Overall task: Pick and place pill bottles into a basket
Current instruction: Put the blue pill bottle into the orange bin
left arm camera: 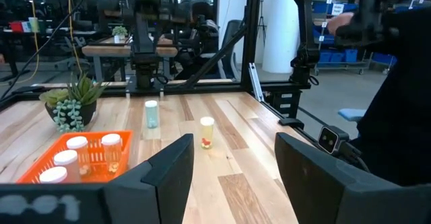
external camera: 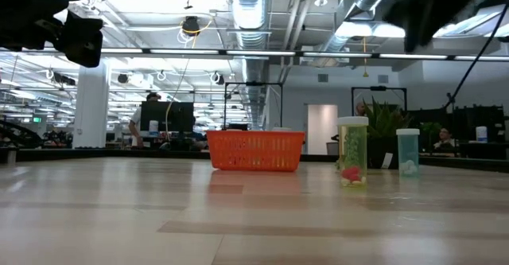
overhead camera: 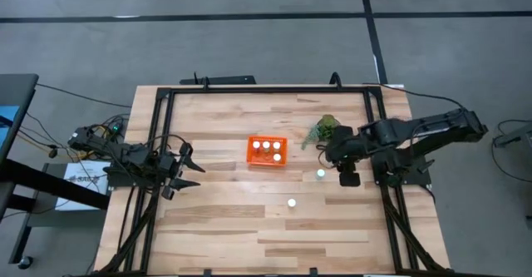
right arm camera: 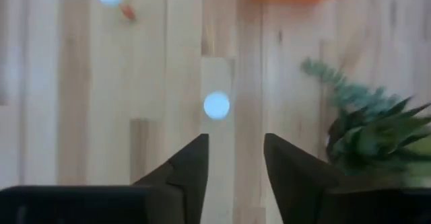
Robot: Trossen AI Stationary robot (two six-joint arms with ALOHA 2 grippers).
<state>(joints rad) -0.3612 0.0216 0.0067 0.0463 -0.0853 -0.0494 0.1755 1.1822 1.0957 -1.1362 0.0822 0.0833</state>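
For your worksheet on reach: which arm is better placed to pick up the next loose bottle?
Probably the right: its open gripper hovers beside the small blue-tinted, white-capped pill bottle; the left gripper waits far off.

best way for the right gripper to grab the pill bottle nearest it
Come straight down and pinch just below its round cap: the pill bottle stands upright, apart from the plant. The right gripper, open, hangs above the table beside it.
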